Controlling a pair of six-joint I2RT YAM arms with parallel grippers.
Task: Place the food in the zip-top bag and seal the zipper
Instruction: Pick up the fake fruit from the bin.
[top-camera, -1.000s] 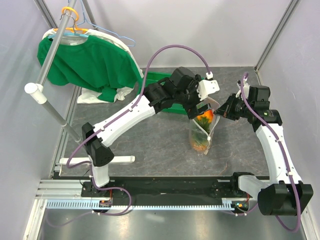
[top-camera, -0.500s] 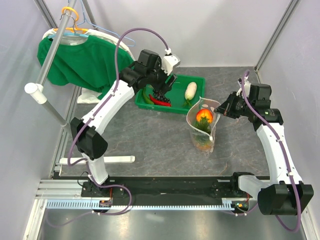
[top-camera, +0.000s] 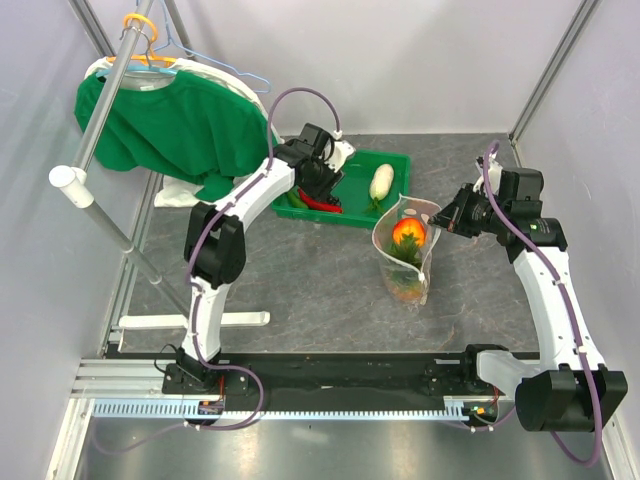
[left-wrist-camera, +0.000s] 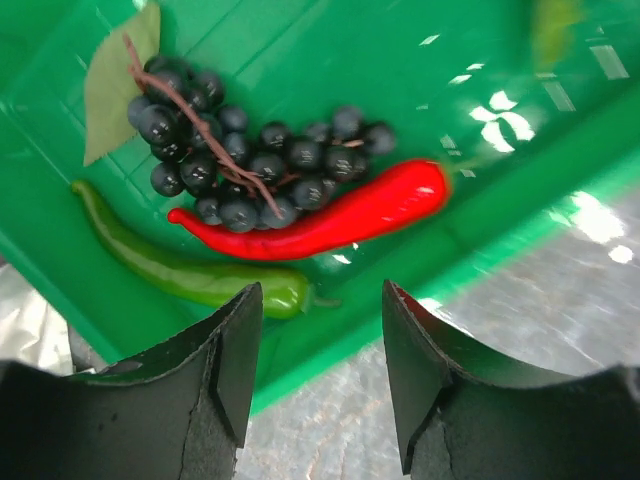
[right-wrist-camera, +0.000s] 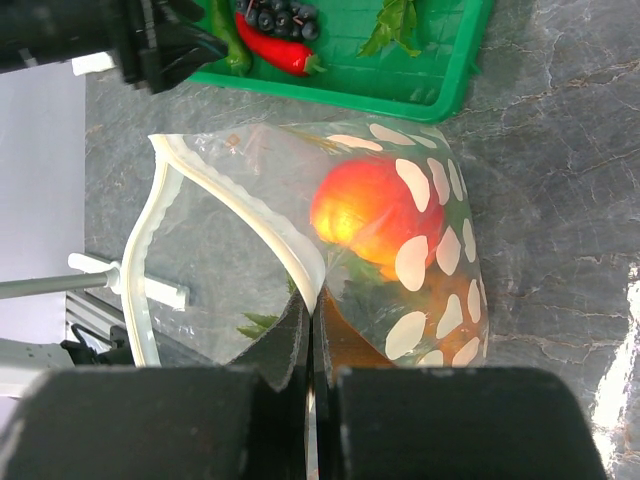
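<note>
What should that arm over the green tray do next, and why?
Probably lower the open left gripper and close on the red chili lying just ahead of it in the green tray; the right gripper holds the bag open, ready.

Grey marbled tabletop (top-camera: 320, 290), pale walls (top-camera: 420, 60), green shirt (top-camera: 170, 125)

Green tray (left-wrist-camera: 350, 60), red chili (left-wrist-camera: 335, 213), dark grapes (left-wrist-camera: 250, 160), green pepper (left-wrist-camera: 185, 272); clear bag (right-wrist-camera: 410, 262) with white dots.

White arms (top-camera: 548, 290), black joints (top-camera: 220, 250), purple cables (top-camera: 300, 93); left gripper (left-wrist-camera: 320, 300) fingers black.
</note>
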